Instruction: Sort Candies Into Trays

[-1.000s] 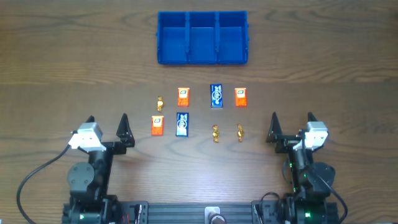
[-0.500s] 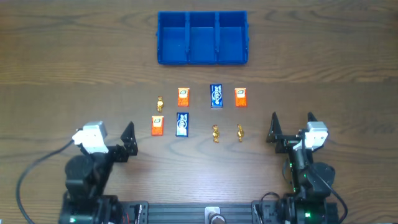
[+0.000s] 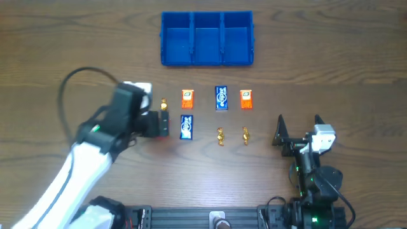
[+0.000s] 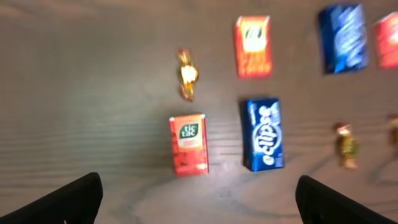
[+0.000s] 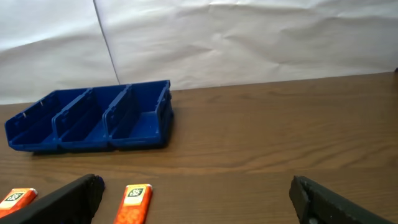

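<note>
left gripper [image 4: 199, 208] hangs wide open above the orange candy box [image 4: 188, 144] on the worktop [image 3: 63, 38] (blue tray [image 3: 206, 62] well apart, nothing in it), so the first pick looks on: lower, straddle it, close.

Three orange boxes [image 4: 189, 144] [image 4: 253, 46] [image 4: 388, 40] — two blue [image 3: 186, 127] [image 3: 220, 98] — three gold [image 3: 163, 104] [image 3: 220, 136] [image 3: 245, 134]

light: even, soft, overhead | shadows: faint on the brown wood-grain table [image 3: 331, 83] | left wrist view: smeared; orange rectangular mint box [image 4: 188, 144] ahead between the dark left fingers [image 4: 74, 199] soft-edged | right wrist view: white paper backdrop [image 5: 249, 37] bright
</note>
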